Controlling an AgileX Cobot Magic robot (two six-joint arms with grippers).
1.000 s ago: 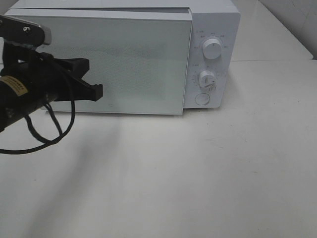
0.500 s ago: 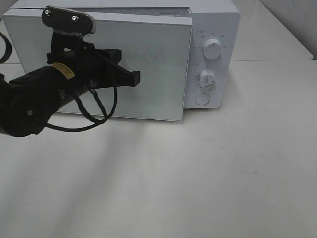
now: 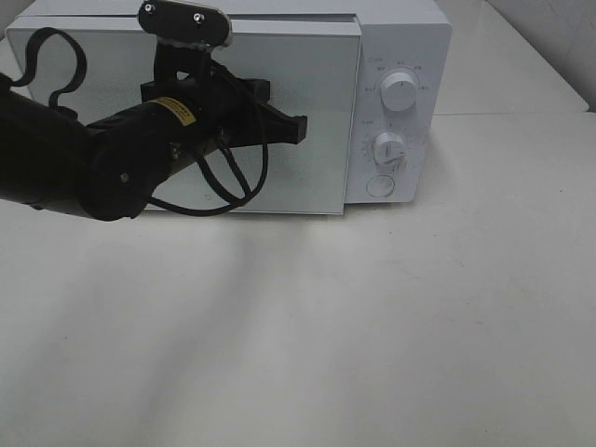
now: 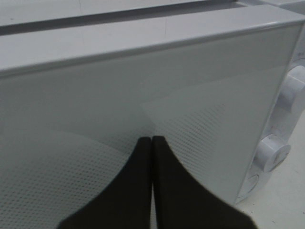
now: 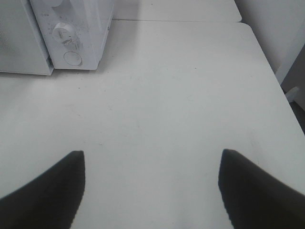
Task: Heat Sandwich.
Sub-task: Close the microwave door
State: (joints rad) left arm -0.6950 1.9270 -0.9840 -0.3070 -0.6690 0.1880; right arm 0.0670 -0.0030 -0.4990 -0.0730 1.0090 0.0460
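The left gripper [image 3: 294, 128], fingers pressed together, is pointing at the door [image 3: 307, 177] of the white microwave [image 3: 402, 37]. The right gripper [image 5: 151, 160] is hanging spread wide over the table [image 5: 167, 95]. The sandwich is showing in no view.

White microwave [image 3: 402, 37] upright; door [image 3: 312, 182] slightly ajar; two knobs [image 3: 399, 92] on right panel.
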